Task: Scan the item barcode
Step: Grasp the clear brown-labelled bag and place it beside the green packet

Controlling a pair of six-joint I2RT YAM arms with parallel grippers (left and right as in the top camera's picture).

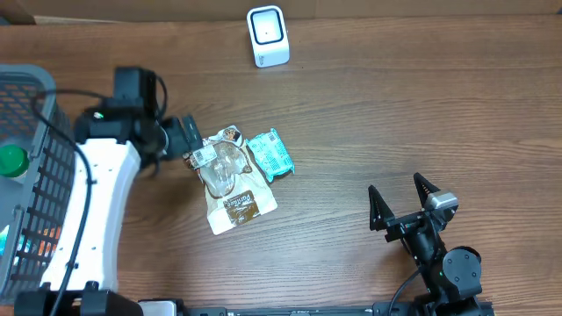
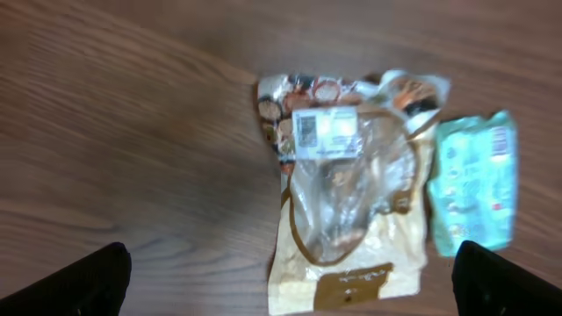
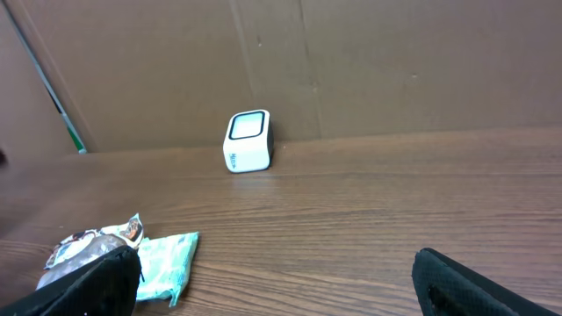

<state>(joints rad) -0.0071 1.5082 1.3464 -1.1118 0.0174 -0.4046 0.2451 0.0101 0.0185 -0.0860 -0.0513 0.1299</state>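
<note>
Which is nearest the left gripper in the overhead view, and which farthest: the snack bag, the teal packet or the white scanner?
1. Snack bag, just to the right of the left gripper.
2. Teal packet, on the bag's far side.
3. White scanner, far back, well beyond both.

Overhead view looks straight down on the whole counter (image 1: 369, 114); left wrist view faces down from close above the snack bag (image 2: 351, 193) and teal packet (image 2: 472, 184); right wrist view, set low, looks across toward the scanner (image 3: 248, 140), sharing both packages.
</note>
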